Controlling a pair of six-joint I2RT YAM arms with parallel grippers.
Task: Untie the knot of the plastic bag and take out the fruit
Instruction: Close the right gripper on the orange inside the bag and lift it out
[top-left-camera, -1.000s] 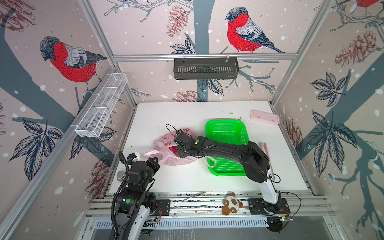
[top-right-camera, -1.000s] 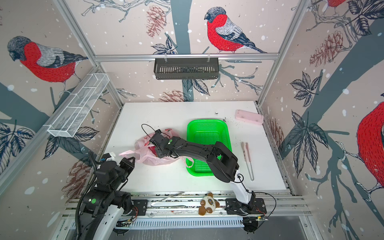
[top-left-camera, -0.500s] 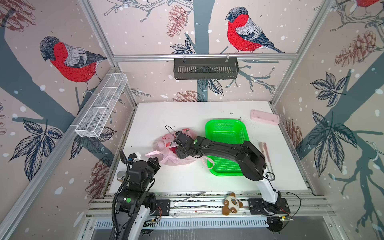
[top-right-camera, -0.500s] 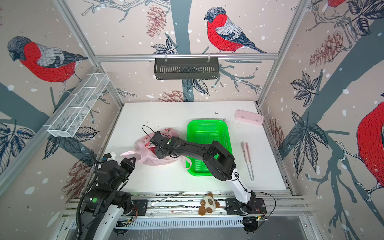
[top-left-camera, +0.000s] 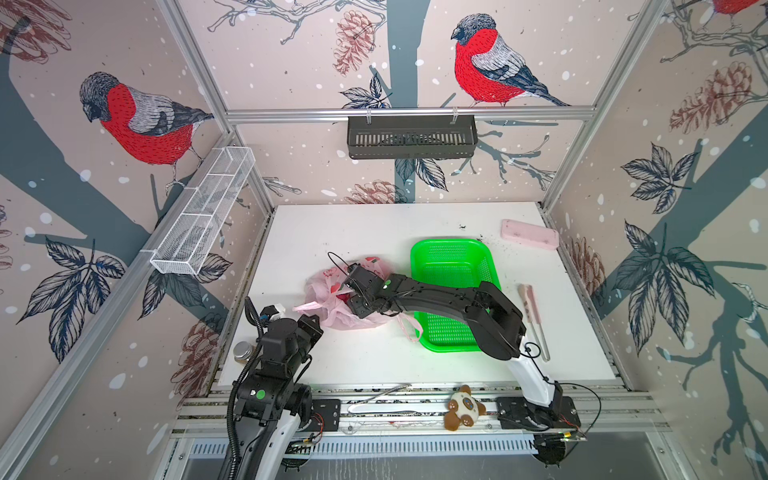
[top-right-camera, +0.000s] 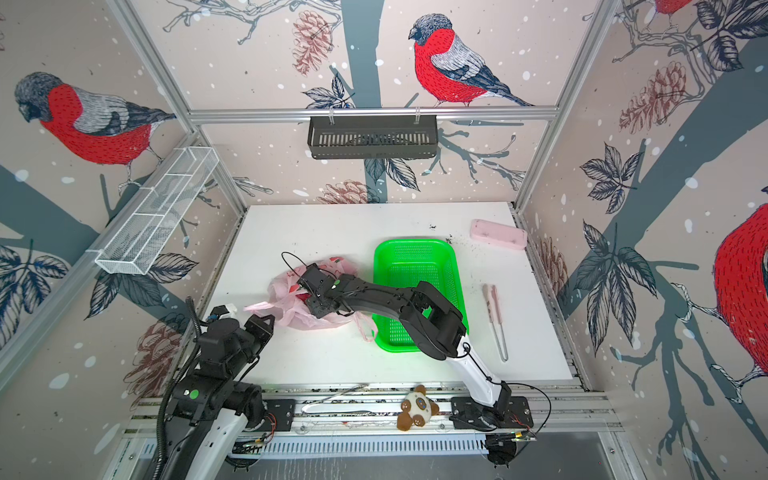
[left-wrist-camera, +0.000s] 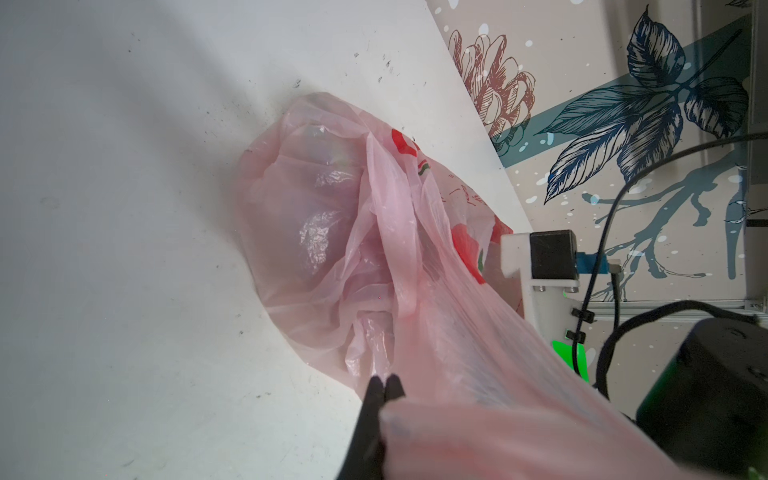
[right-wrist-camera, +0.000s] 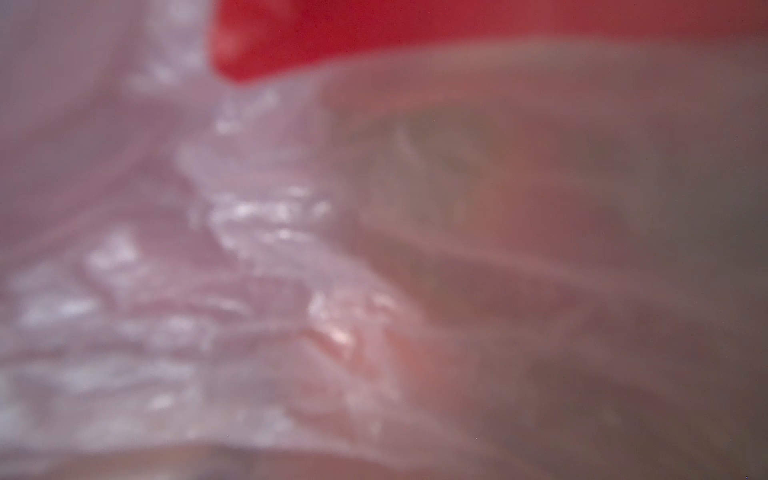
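Left gripper (left-wrist-camera: 384, 386) pressed together, pinching plastic bag (left-wrist-camera: 316, 232) edge taut; open counter (left-wrist-camera: 124, 291) beyond it. Right gripper (top-left-camera: 350, 296) sat inside bag mouth; its spread could not be told.

A: What moved in the last second?
B: right arm (top-left-camera: 496, 328) elbow swung left over the green basket (top-left-camera: 449, 242), toward the plastic bag (top-left-camera: 324, 286). right gripper (top-left-camera: 352, 302) nudged slightly left, into the plastic.

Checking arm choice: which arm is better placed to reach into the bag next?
Right, probably: the right end effector is pressed into the plastic bag; the left end effector pinches its stretched handle.
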